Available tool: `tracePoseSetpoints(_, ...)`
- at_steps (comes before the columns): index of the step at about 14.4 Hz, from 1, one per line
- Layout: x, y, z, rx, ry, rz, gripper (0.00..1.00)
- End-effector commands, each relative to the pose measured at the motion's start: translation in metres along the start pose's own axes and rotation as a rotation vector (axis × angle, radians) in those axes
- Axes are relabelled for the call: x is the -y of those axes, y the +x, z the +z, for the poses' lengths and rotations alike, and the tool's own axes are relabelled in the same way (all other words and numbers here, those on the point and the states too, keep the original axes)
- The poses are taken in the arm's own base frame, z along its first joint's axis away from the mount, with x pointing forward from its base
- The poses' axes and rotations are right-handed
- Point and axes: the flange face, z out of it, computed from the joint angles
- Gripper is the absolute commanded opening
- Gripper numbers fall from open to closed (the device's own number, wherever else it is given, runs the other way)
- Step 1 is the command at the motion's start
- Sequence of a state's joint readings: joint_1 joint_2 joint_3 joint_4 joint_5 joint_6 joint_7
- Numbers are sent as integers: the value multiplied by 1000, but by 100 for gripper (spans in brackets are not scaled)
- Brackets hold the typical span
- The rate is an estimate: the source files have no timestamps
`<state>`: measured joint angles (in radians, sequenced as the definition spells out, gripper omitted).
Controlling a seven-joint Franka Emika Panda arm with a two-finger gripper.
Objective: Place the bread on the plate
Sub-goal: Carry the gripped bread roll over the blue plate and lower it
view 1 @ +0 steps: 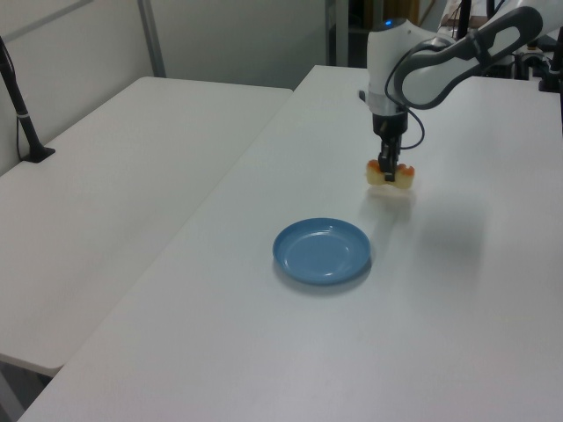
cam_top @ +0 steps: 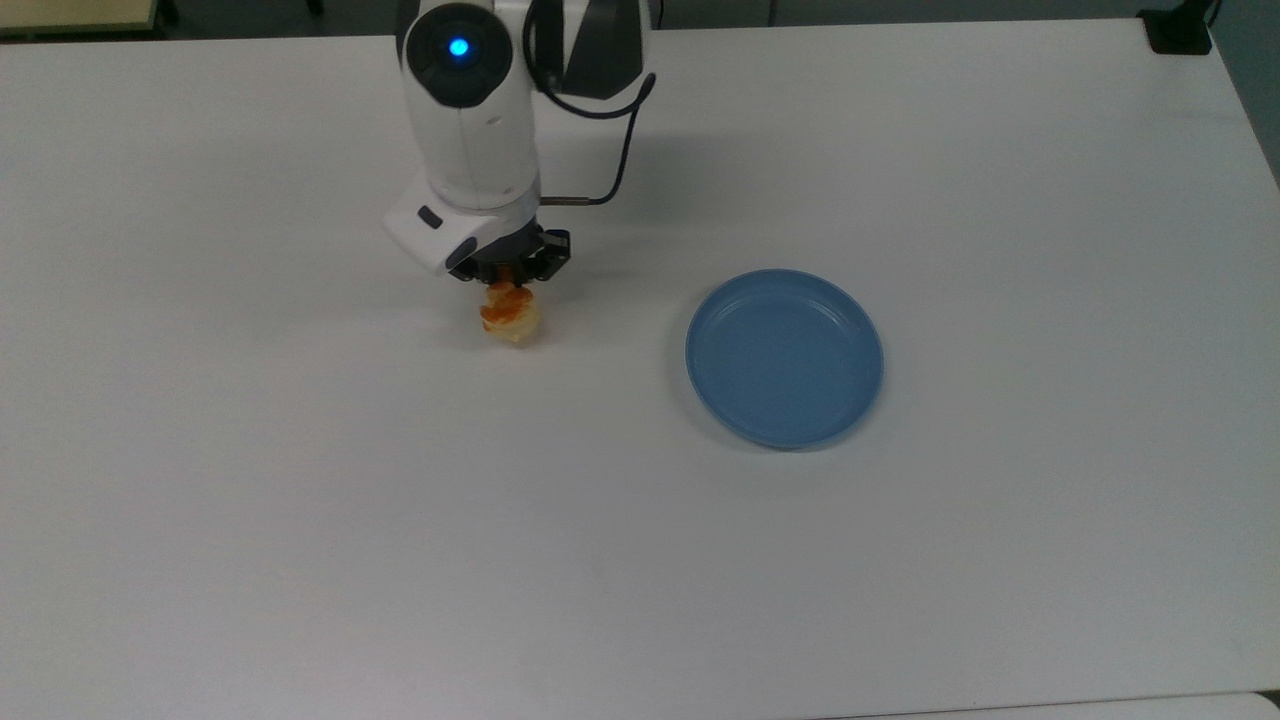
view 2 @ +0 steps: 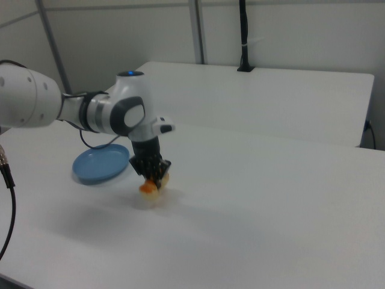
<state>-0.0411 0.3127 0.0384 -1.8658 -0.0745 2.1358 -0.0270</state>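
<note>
The bread [cam_top: 510, 315] [view 1: 390, 176] [view 2: 150, 186] is a pale-yellow bun with orange-brown glaze, and it hangs a little above the white table with a soft shadow beneath it. My gripper [cam_top: 508, 283] [view 1: 387, 170] [view 2: 153, 176] is shut on the bread from above, and the arm's white wrist hides the bun's upper part in the top view. The blue round plate [cam_top: 784, 357] [view 1: 321, 251] [view 2: 100, 164] lies flat on the table, apart from the bread, toward the top view's right.
The white table [cam_top: 640, 560] stretches wide around both things. A second white table [view 1: 114, 185] stands beside it at the left view's left. A black clamp post [view 1: 22, 114] rises at that table's far edge.
</note>
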Motion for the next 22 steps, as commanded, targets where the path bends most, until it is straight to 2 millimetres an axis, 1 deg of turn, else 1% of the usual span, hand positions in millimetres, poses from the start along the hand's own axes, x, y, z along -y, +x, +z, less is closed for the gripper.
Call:
tracePoseSetpoints(1, 75, 12, -55, -63, 2, 21, 20)
tracePoseSetpoints(3, 115, 18, -76, -98, 10, 40, 20)
tracePoseSetpoints(4, 138, 19, -79, -108, 14, 43, 20)
tracePoseSetpoints(5, 162, 20, -79, -117, 18, 44, 20)
tracePoseSetpoints(6, 183, 22, -74, -115, 21, 51, 20)
tracePoseSetpoints(7, 198, 27, -67, -113, 26, 79, 20)
tracePoseSetpoints(9, 218, 39, -49, -103, 25, 135, 20)
tracePoseSetpoints(10, 224, 44, -40, -99, 24, 148, 20)
tracePoseSetpoints(11, 232, 47, -39, -123, 37, 149, 21)
tracePoseSetpoints(14, 246, 54, -31, -185, 76, 173, 23)
tracePoseSetpoints(17, 254, 56, -16, -185, 82, 164, 36)
tracePoseSetpoints(18, 256, 55, -13, -183, 80, 161, 44)
tracePoseSetpoints(19, 263, 52, -12, -182, 79, 148, 47)
tracePoseSetpoints(20, 266, 51, -9, -179, 76, 144, 57)
tracePoseSetpoints(21, 267, 51, -9, -179, 77, 142, 75)
tracePoseSetpoints(22, 267, 51, -9, -179, 75, 140, 83)
